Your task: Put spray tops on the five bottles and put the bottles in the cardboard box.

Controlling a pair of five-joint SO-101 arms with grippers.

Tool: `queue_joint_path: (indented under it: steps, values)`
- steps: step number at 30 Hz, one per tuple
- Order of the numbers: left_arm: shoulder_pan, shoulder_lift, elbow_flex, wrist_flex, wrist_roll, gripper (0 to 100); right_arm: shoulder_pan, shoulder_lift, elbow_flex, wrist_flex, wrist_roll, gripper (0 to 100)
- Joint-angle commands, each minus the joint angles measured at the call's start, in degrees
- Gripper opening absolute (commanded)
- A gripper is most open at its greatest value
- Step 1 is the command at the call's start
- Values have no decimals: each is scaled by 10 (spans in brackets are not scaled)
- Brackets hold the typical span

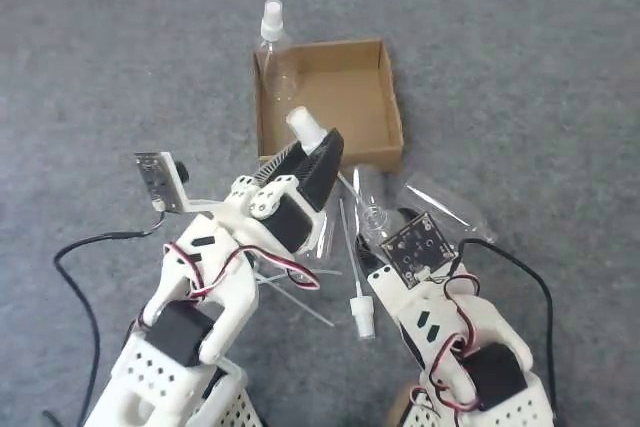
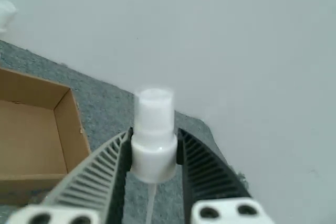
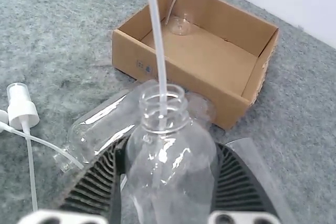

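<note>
My left gripper [image 2: 153, 141] is shut on a white spray top [image 2: 154, 129], which it holds upright above the carpet in front of the cardboard box [image 1: 340, 97]. The top's thin dip tube [image 3: 156, 51] hangs down into the neck of a clear bottle [image 3: 169, 153]. My right gripper [image 3: 170, 157] is shut on that bottle's body and holds it upright. In the high view the left gripper [image 1: 312, 152] with the spray top [image 1: 305, 127] is just left of the held bottle [image 1: 372, 209]. A capped bottle [image 1: 272, 45] stands in the box's far left corner.
Another clear bottle [image 3: 102, 124] lies on the carpet beside the held one, and more lie at the right [image 1: 445, 209]. A loose spray top [image 1: 363, 315] with its tube lies between the arms. Thin tubes [image 1: 300, 297] lie near the left arm.
</note>
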Motion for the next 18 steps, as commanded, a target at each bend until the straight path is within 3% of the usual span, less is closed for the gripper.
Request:
queue_joint_path:
  steps: [1, 18]
  values:
    - [4, -13, -6, -8, -2, 11, -5, -7, -3, -14, 8, 80]
    - [32, -13, 7, 33, -3, 11, -2, -7, -3, -15, 7, 80]
